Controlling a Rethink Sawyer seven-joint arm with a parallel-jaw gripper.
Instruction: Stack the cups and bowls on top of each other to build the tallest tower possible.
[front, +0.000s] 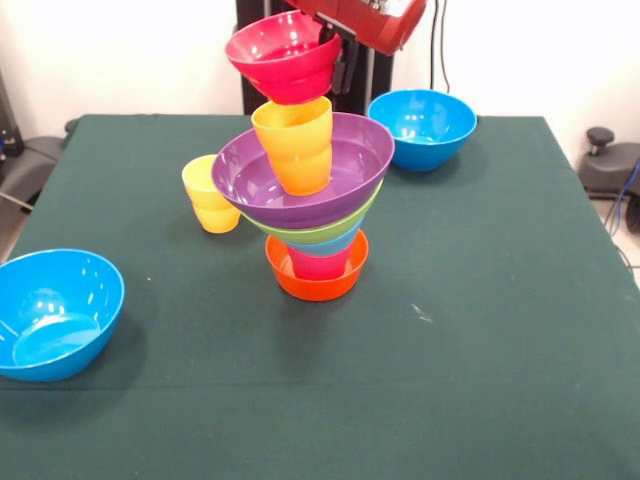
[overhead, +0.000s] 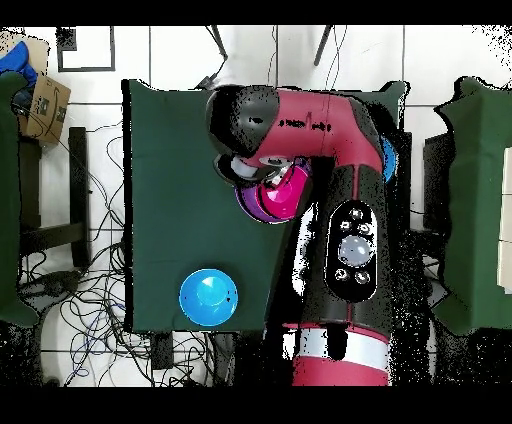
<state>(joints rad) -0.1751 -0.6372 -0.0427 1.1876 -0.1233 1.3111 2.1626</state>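
Observation:
The tower (front: 316, 215) stands mid-table: an orange bowl (front: 317, 281) at the base, a red-pink cup (front: 319, 264) in it, then a light blue bowl, a lime green bowl (front: 318, 233) and the wide purple bowl (front: 300, 175). A yellow cup (front: 296, 143) stands upright in the purple bowl. Above it the small red bowl (front: 283, 56) hangs tilted, its base at the cup's rim. My gripper (front: 338, 62) is shut on the red bowl's right rim. A yellow cup (front: 208, 194) stands on the cloth left of the tower. In the overhead view my arm (overhead: 320, 130) covers most of the tower (overhead: 268, 205).
One blue bowl (front: 423, 127) sits at the back right, and another blue bowl (front: 55, 312) (overhead: 208, 297) sits near the front left corner. The dark green cloth (front: 470, 330) covers the table. Cables and other furniture surround the table in the overhead view.

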